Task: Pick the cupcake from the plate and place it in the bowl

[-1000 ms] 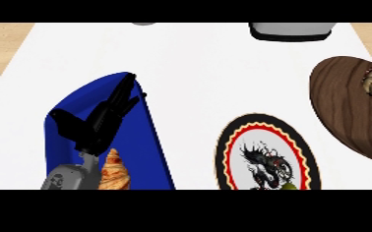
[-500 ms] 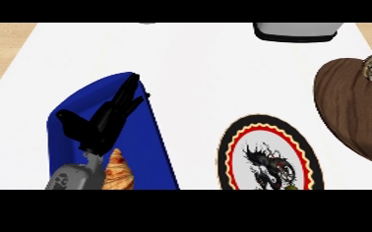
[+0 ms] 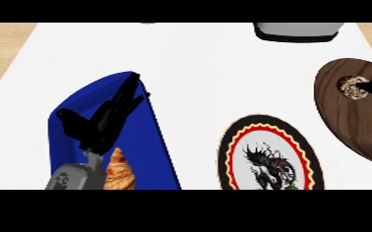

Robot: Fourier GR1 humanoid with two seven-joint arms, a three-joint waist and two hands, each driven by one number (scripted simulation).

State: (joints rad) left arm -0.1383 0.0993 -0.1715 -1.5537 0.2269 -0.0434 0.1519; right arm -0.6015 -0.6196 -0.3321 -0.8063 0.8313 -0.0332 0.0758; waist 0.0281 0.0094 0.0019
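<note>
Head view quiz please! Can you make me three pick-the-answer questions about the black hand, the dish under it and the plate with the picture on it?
1. What colour is the dish under the left hand?
A. green
B. blue
C. pink

2. Where is the patterned plate?
A. to the right of the blue dish
B. to the left of the blue dish
C. stacked on top of the blue dish

3. How is the left hand?
A. curled round a cup
B. out of the picture
C. open, with its fingers stretched out

Answers:
1 B, the dish shows bright blue around the hand.
2 A, the round plate lies on the white counter at the dish's right side.
3 C, the black fingers point straight out over the dish.
</note>
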